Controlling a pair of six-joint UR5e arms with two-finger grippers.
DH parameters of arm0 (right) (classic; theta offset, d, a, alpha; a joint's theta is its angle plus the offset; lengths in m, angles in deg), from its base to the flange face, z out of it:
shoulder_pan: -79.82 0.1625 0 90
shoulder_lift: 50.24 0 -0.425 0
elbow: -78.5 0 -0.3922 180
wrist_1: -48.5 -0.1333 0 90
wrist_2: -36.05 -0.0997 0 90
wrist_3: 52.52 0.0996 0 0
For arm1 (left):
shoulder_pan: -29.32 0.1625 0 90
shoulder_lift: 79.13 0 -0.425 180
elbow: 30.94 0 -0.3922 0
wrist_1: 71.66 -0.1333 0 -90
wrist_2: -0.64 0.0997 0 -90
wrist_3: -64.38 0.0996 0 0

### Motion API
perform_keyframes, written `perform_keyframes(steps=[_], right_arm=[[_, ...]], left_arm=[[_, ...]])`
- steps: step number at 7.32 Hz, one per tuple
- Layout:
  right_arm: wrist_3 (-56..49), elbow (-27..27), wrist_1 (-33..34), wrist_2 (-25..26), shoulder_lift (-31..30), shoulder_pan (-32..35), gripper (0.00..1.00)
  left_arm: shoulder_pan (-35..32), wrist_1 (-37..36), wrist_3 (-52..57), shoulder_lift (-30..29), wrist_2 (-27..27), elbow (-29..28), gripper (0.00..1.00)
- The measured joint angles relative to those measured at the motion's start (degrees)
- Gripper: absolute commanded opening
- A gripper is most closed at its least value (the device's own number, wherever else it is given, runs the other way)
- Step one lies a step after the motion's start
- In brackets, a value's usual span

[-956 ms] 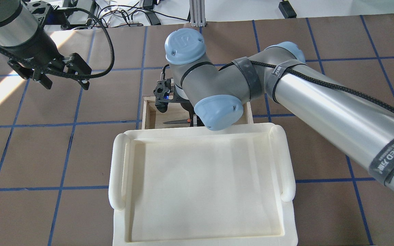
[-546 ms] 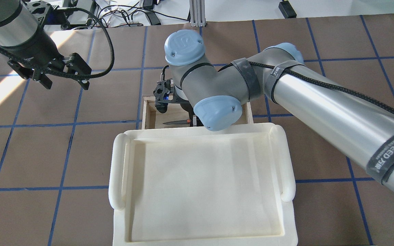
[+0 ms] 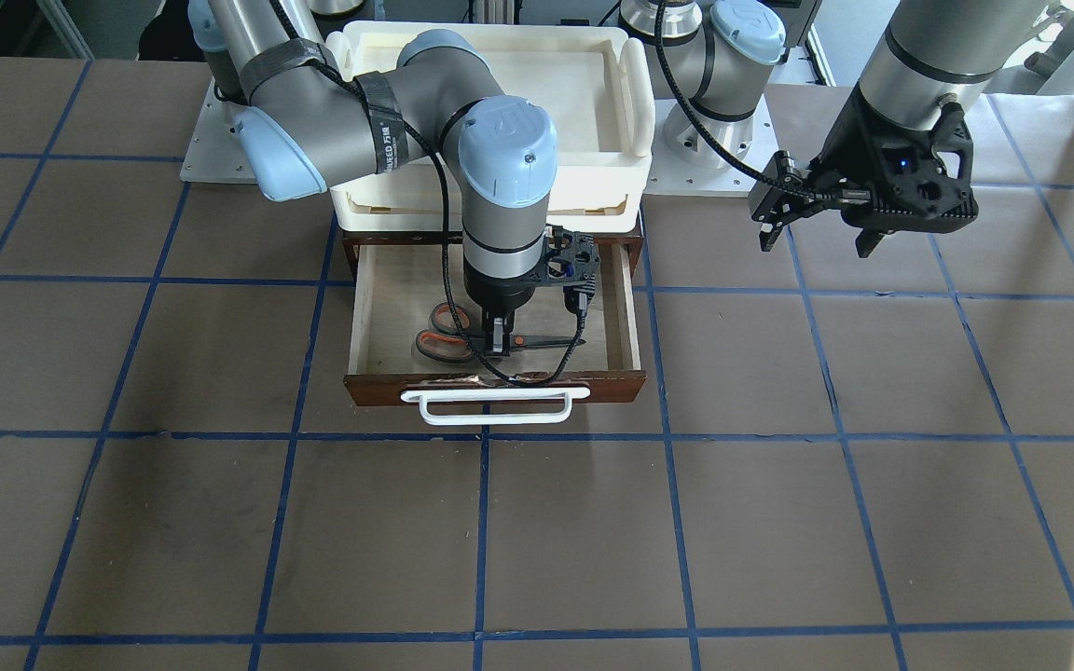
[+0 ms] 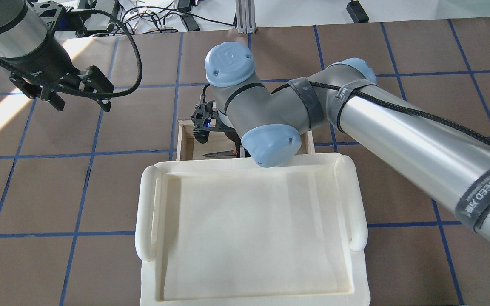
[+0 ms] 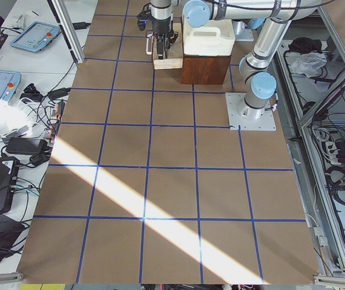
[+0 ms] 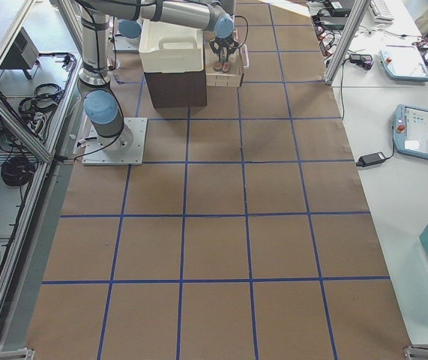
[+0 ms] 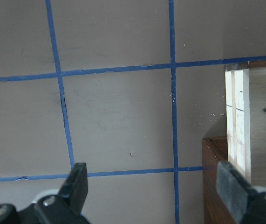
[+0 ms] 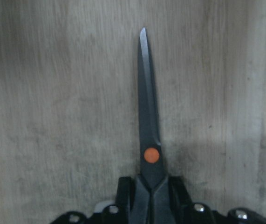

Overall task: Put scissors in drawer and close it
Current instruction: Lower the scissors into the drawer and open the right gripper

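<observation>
The drawer [image 3: 371,308] stands pulled out, with a pale wood floor, a dark brown front and a white bar handle [image 3: 495,403]. My right gripper [image 3: 498,347] reaches straight down into it and is shut on the scissors [image 3: 444,321] near the pivot. The orange handles point one way and the dark blades [image 8: 147,116] lie just over the wood. The blade tip also shows in the overhead view [image 4: 217,153]. My left gripper [image 4: 82,104] hangs open and empty over the table, off to the drawer's side; its fingers [image 7: 77,182] frame bare paper.
A white plastic tray [image 4: 147,212] sits on top of the dark cabinet [image 6: 175,88] that holds the drawer. The drawer's side wall [image 7: 237,121] is at the right edge of the left wrist view. Brown paper with blue grid lines covers the table.
My right arm has shifted slightly at wrist and elbow, with the scissors still gripped inside the drawer. The left arm has not moved.
</observation>
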Motion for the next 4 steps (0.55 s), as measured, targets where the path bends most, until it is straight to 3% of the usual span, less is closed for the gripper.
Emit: perform_keyframes(steps=[4], right_arm=[[1.7, -0.5, 0.0, -0.6, -0.6, -0.1, 0.99]], left_arm=[[0.0, 0.0, 0.0, 0.1, 0.0, 0.0, 1.00]])
